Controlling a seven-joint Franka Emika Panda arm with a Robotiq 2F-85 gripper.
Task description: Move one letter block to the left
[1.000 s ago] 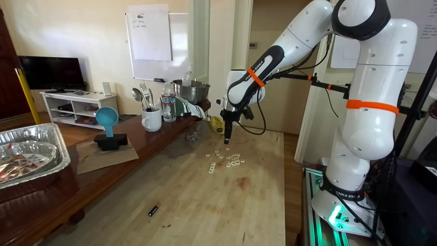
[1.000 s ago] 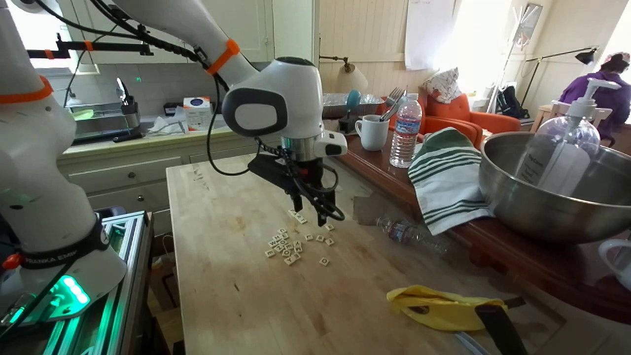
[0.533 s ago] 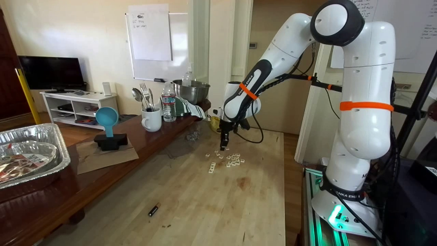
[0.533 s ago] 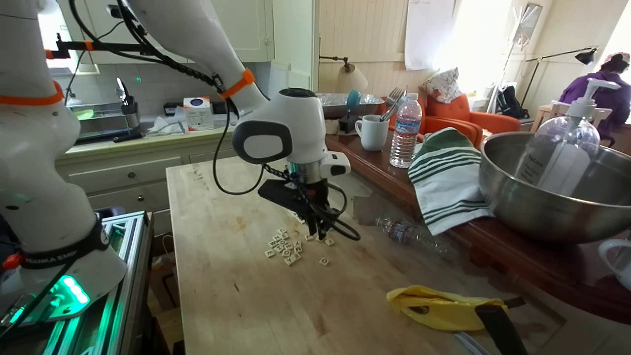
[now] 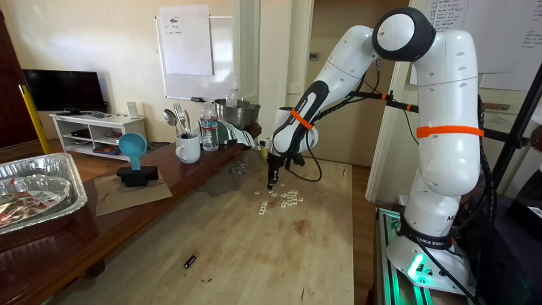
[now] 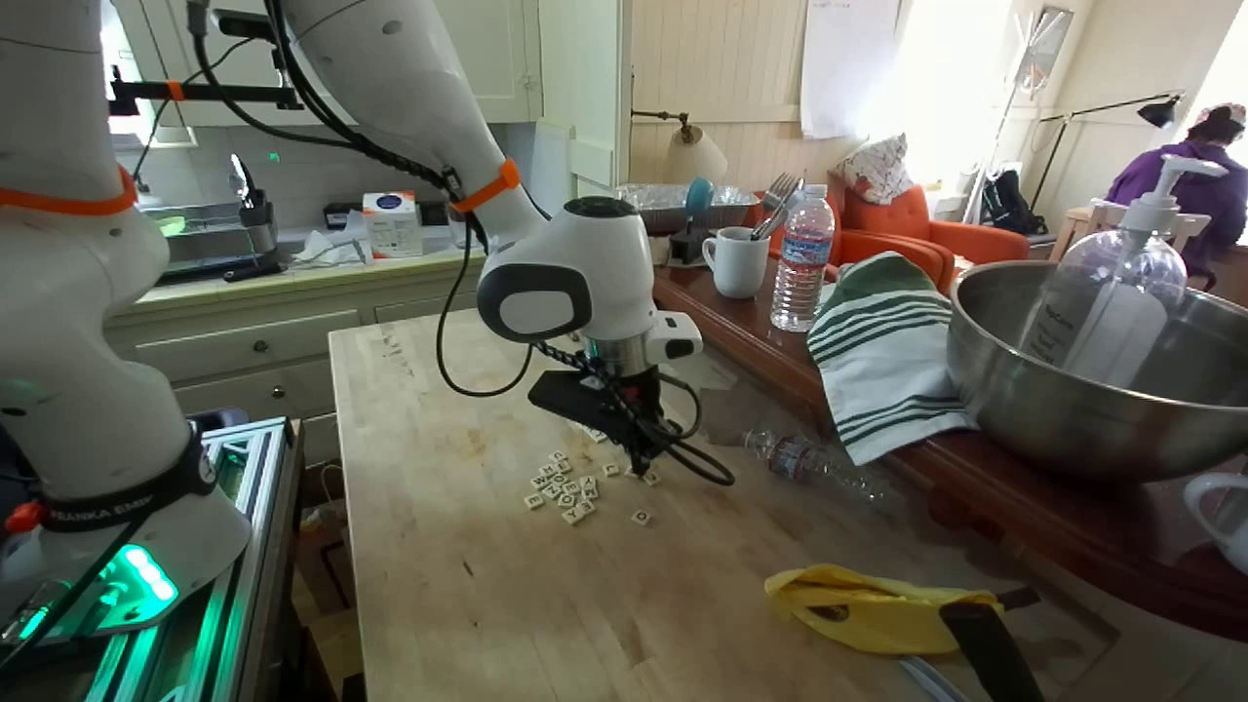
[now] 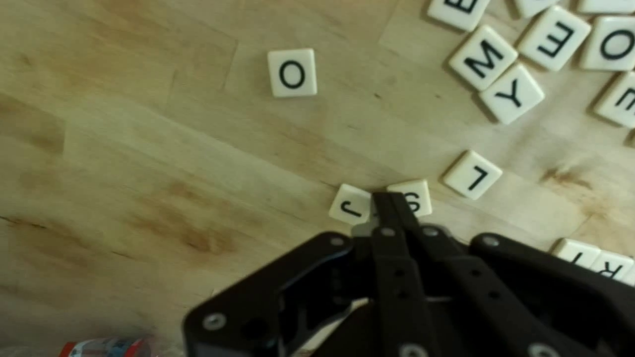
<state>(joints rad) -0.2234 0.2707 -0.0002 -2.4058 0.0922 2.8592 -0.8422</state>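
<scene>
Gripper point(image 7: 391, 198): clenched, fingers pressed together, over the wooden table point(image 7: 149, 148)
J block point(image 7: 349, 204) and S block point(image 7: 419, 199): just by the fingertips, contact unclear
Steel bowl point(image 6: 1053, 419): pump bottle point(image 6: 1121, 302) standing inside
White mug point(image 6: 738, 265): cutlery point(image 5: 170, 117) inside
Foil tray point(image 6: 739, 212): smaller foil pan point(image 5: 55, 186) inside

By a cream wall point(image 5: 106, 46) bearing a whiteboard point(image 5: 222, 63), a television point(image 5: 65, 90) stands on a white cabinet point(image 5: 106, 121); the floor point(image 5: 360, 220) is wooden. Bright light point(image 6: 954, 88) glows behind an orange armchair point(image 6: 902, 216).
</scene>
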